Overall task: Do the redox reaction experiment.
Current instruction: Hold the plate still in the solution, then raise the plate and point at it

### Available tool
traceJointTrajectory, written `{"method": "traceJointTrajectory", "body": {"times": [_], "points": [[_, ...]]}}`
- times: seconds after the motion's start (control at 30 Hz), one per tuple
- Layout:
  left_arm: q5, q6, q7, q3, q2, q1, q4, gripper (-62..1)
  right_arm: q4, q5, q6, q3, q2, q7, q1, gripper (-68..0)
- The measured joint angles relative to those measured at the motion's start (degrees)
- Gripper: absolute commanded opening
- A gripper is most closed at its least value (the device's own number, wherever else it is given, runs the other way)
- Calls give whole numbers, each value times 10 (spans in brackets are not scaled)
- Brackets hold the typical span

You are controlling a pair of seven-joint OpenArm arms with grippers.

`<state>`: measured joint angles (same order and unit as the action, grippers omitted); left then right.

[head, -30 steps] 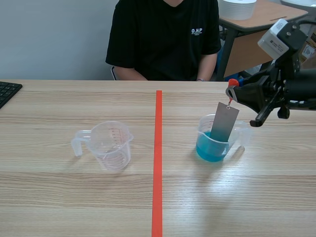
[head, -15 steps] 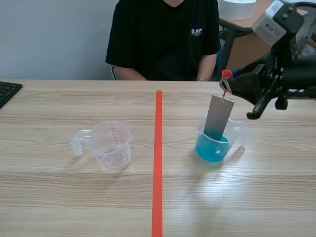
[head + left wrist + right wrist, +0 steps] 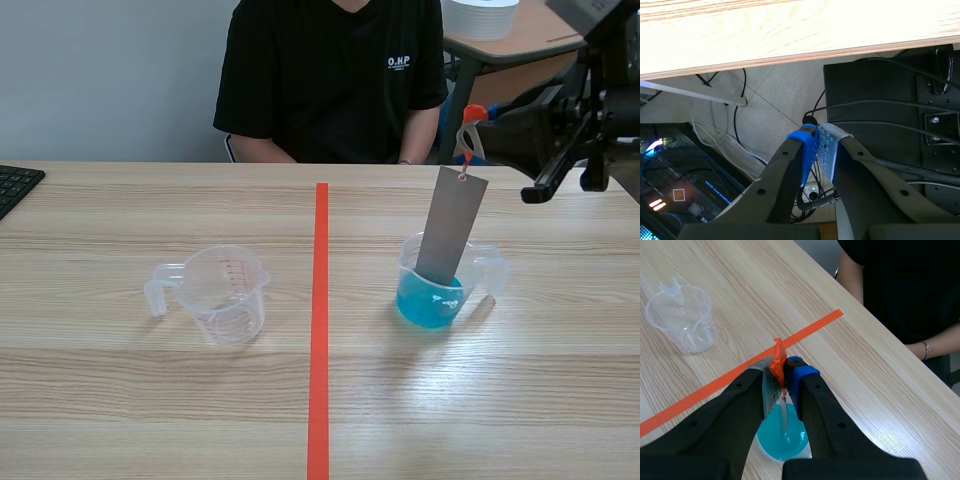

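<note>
- Scene view, from where I stand: the right gripper (image 3: 478, 135) is raised above the far right of the pale wooden table (image 3: 150, 400). Its fingers are clamped on a small orange-red tab (image 3: 472, 115).
- A flat grey metal strip (image 3: 450, 225) hangs from that tab, slightly tilted. Its lower end is inside the clear plastic measuring cup (image 3: 405, 262) of bright blue liquid (image 3: 425, 305). I cannot tell how deep it dips.
- An empty clear plastic measuring cup (image 3: 225, 290) stands well apart, left of the orange-red tape line (image 3: 319, 330).
- A person in a black T-shirt (image 3: 330, 80) sits across the table, and a black keyboard (image 3: 15, 185) pokes in at the left edge.
- Right wrist view: the tab (image 3: 777, 360) is pinched between the gripper's (image 3: 782, 370) pads, directly over the blue cup.
- Left wrist view: the left gripper (image 3: 817, 142) hangs below the table's edge over cables, pads pressed together on nothing.
</note>
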<state>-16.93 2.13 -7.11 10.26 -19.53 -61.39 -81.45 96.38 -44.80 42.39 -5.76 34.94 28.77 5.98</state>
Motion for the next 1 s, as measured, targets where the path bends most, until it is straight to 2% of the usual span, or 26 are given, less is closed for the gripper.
{"method": "traceJointTrajectory", "body": {"times": [0.67, 0.9, 1.0], "points": [[0, 0, 0, 0, -1, 0, 0, -564, 88, -113, 0, 61, 0, 118, 0, -662], [0, 11, -7, 0, -30, 0, 0, -564, 108, -143, 0, 83, 0, 139, 0, -662], [0, 15, -31, 0, -52, 0, 0, -564, 116, -156, 0, 83, 0, 143, 0, -662]]}}
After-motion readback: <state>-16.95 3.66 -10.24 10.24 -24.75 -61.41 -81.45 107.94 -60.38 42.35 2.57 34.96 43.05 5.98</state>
